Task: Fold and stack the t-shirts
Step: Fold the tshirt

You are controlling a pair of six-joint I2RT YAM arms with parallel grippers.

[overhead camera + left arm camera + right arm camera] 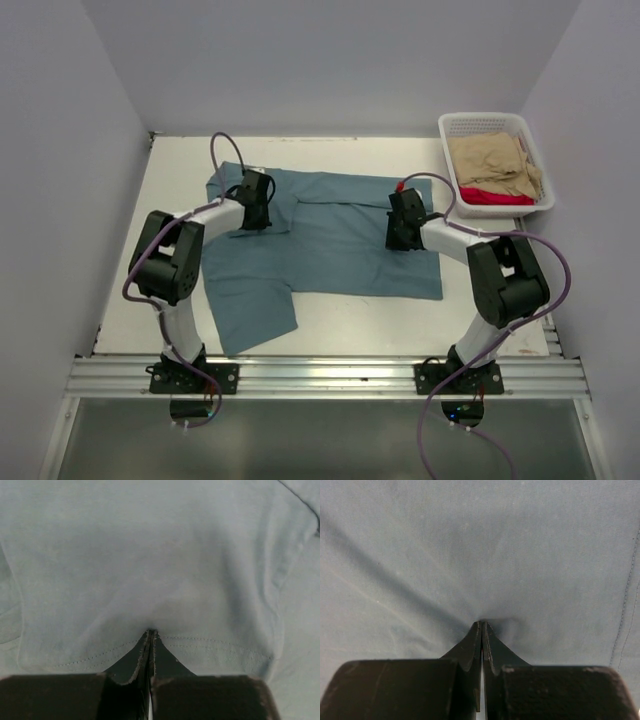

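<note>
Your shirt (340, 250) lies partly folded on the table (400, 322), its far side and far sleeve turned in over the body, its near sleeve out towards the left arm's side and its straight bottom edge towards the right arm's side. The basket (480, 118) at the far right corner holds a tan garment (495, 160) over a red one (490, 196), well apart from the shirt. Your left gripper (256, 205) is down on the sleeve end of the shirt and your right gripper (404, 222) is down near the bottom edge. In both wrist views the jaws are pressed together with no gap showing, and the cloth puckers and draws in creases to the tips, so each looks to have a pinch of fabric. On the left the pinch sits just past a stitched hem (210, 642); on the right it is in open cloth, with a seam (625, 605) off to one side. Judge this as thin, soft knit: light, limp, and with no stiffness to carry a fold by itself. It will drape and sag between your two holds, and a small pinch may catch only the top layer or slip out under a sideways pull. Hems and seams are the better places to take hold, since the doubled cloth gives the fingers more to bite. Lift both ends evenly and keep the span lightly taut, or the middle will drag on the table and wrinkle the fold.
</note>
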